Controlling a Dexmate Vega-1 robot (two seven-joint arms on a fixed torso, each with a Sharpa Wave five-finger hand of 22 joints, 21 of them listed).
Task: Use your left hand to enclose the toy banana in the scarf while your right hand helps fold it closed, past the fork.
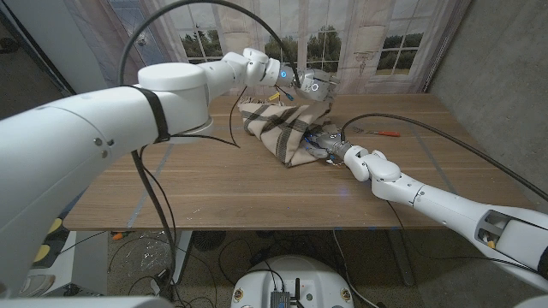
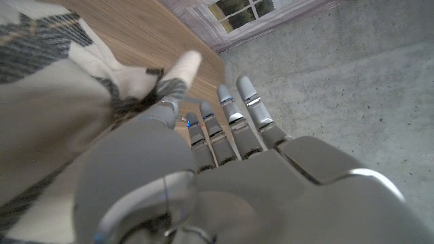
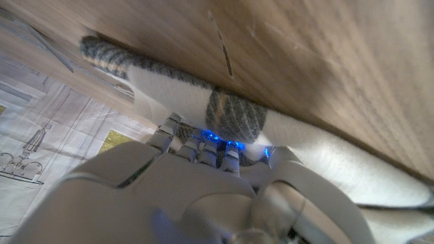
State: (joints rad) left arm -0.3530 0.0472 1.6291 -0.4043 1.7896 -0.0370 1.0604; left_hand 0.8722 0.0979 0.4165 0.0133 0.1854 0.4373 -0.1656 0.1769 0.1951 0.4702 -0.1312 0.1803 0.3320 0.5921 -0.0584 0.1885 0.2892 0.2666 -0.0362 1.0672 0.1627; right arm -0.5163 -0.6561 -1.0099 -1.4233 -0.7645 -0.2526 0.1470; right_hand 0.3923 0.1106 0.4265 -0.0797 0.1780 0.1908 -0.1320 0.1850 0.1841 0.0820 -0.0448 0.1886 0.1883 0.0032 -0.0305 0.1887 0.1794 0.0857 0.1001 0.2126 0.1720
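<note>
Spanning a wooden table (image 1: 214, 184) by curtained windows (image 1: 317, 43), scarf (image 1: 278, 128) released by left hand (image 1: 310, 85); right hand (image 1: 330, 147) grips it.

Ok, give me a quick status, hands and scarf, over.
Left robot hand releases the scarf's far edge, lifted. Right robot hand pressed into its near edge. Banana can't be made out. Small orange-handled tool lies clear to the right.

On the wooden table (image 1: 214, 184) lies 1 cream scarf with dark grey plaid stripes (image 1: 278, 128), bunched into a heap. There is 1 small orange-handled tool (image 1: 385, 132) on the table past the heap; whether it is the fork cannot be told. 2 white robot hands are at the scarf: 1 left hand (image 1: 310, 85), 1 right hand (image 1: 324, 144).
</note>
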